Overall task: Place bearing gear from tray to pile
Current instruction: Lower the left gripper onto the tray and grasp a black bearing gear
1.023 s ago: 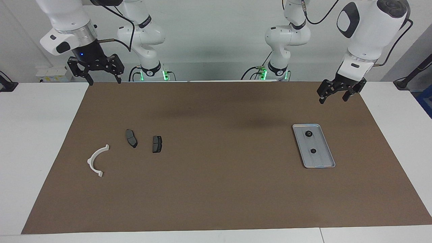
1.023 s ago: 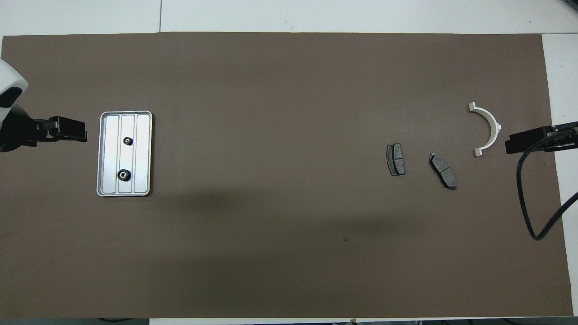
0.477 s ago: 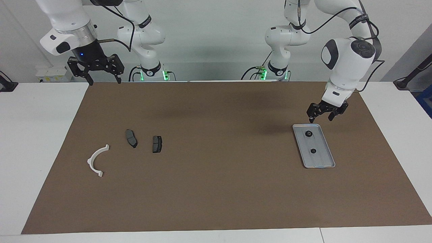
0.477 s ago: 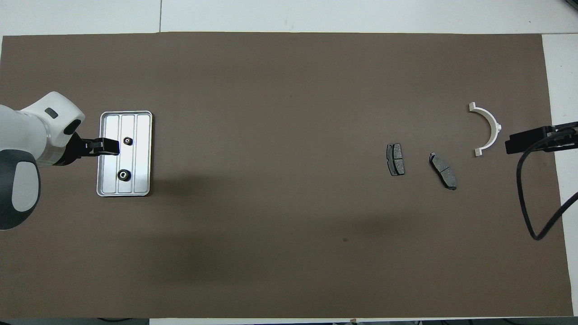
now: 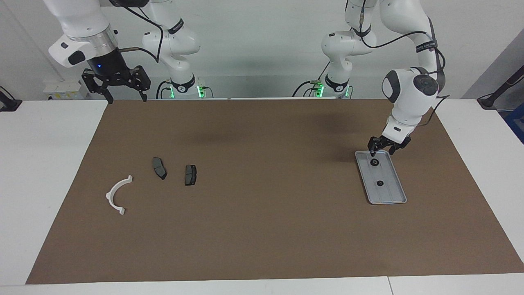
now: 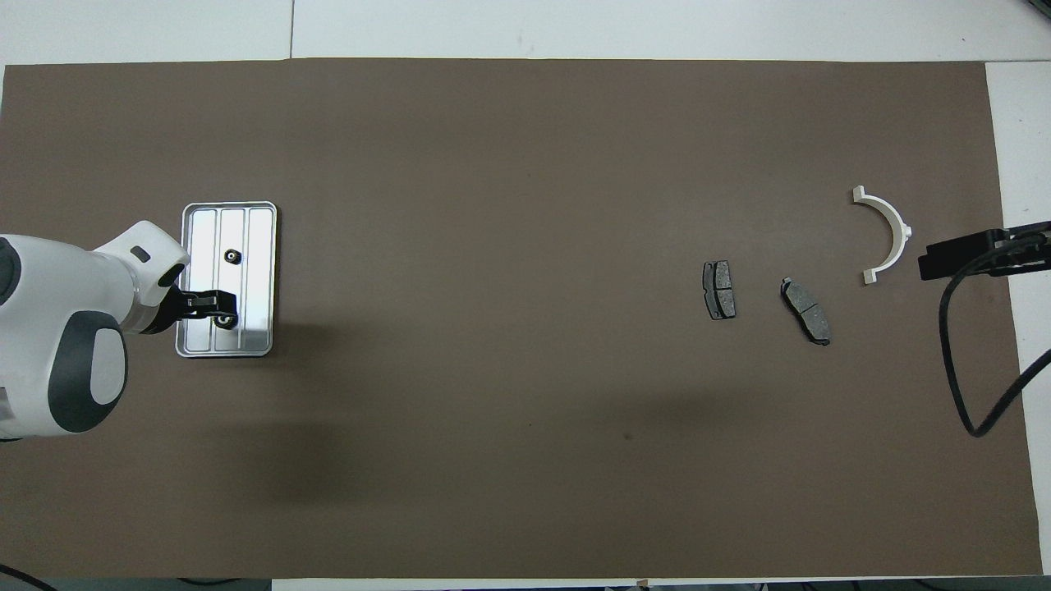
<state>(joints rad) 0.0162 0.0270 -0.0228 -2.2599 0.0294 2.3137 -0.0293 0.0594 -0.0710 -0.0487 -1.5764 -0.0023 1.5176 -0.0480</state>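
Your target, the bearing gear [image 5: 373, 162] nearer the robots, sits on the ribbed base of the tray [image 5: 399, 192], and a second bearing gear [image 5: 380, 183] lies farther along the same tray. The tray rests on the bench toward the left arm's end. Your left gripper [image 5: 382, 150] hangs low over the tray's nearer end, just above that first gear; its fingers look parted and carry nothing, with no contact that I can make out.

Watch the descent. The gear is small and the rim stands close beside it, so a finger could land on the rim or on a rib and tip or shove the tray. Closing off centre could flick the gear across the smooth metal, or send it against its neighbour.

The pile waits well apart toward the right arm's end: a white bracket [image 5: 117, 196] and two brake pads [image 5: 159, 167] [image 5: 190, 174], lying loose and separate. Your right gripper [image 5: 125, 92] waits high over the bench edge at that end, fingers spread and empty.

A brown mat [image 5: 262, 229] covers the white bench [image 5: 45, 164], and a pale wall stands past the arm bases.
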